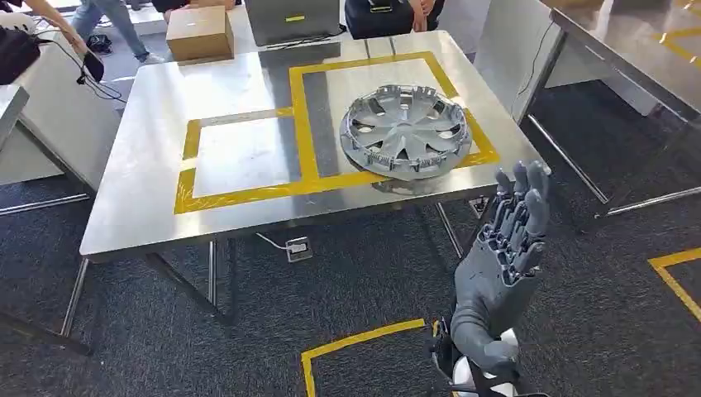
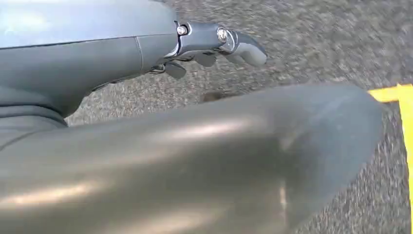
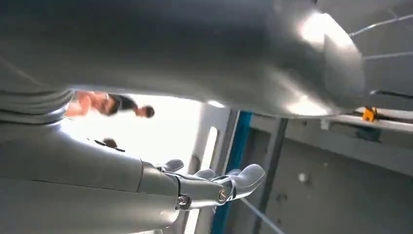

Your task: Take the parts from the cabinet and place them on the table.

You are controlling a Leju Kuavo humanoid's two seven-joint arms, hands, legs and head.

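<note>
One hubcap [image 1: 405,131] lies near the table's [image 1: 149,207] right front corner; right hand [image 1: 506,248] spread, empty. Left hand [image 2: 214,46] empty, fingers loosely extended.

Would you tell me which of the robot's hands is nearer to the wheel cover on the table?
Right. The right hand is raised, open, just off the table edge near the wheel cover. The left hand hangs over the carpet floor, away from the table.

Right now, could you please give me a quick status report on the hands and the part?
Right hand raised, open, holding nothing. Left hand low over the floor, empty. Hubcap flat on the table, partly over the yellow tape. Nothing in the way.
</note>
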